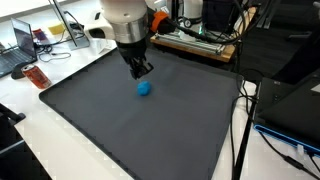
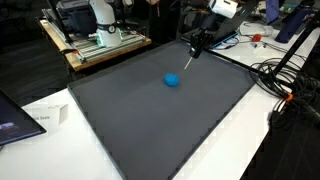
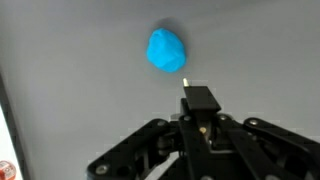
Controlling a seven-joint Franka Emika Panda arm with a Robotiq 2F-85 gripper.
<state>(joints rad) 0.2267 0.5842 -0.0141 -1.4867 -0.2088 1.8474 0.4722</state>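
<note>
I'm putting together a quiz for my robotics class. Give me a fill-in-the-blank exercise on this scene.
1. The ball on the mat is ____ in colour.
2. Open or shut: the gripper is ____.
3. Touching or apart: in the wrist view, the ball and the gripper are ____.
4. The number of balls on the mat is ____.

Missing words: blue; shut; apart; one.

This is looking like a robotics lab: a laptop is sitting open on a white tabletop, cables are trailing about, and framed equipment is standing behind a dark mat.
</note>
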